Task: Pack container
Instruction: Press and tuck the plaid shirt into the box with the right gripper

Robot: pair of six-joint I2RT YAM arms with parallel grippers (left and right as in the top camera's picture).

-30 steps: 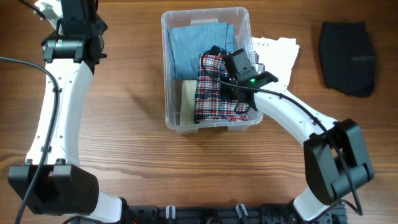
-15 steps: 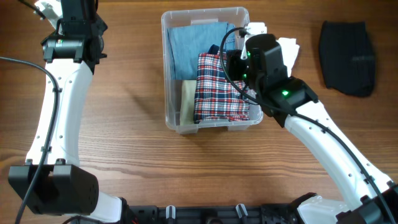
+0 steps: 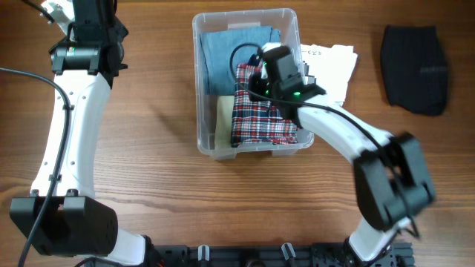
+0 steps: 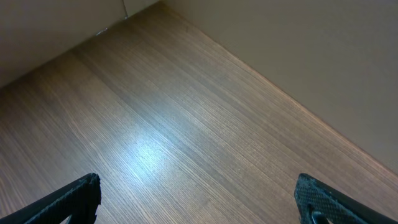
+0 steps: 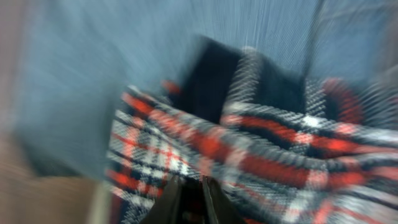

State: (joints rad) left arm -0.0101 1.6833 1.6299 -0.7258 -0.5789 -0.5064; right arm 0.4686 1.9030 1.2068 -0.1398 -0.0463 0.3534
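Note:
The clear container [image 3: 199, 89] stands at the table's back centre. It holds a blue garment [image 3: 226, 55], a beige one [image 3: 223, 122] and a red-and-navy plaid garment [image 3: 260, 119] on top. My right gripper [image 3: 256, 80] is down inside the container over the plaid garment's far end. In the blurred right wrist view its fingers [image 5: 191, 186] sit close together against the plaid cloth [image 5: 280, 162], with blue cloth [image 5: 124, 62] behind. My left gripper [image 4: 199, 199] is open and empty above bare wood at the far left [image 3: 93, 11].
A black folded garment [image 3: 415, 67] lies at the back right. A white folded piece [image 3: 330, 63] lies just right of the container. A pale wall runs along the table edge in the left wrist view.
My right gripper rose and swung to the container's right rim, then came back down onto the plaid garment's far end. The left arm has not moved.

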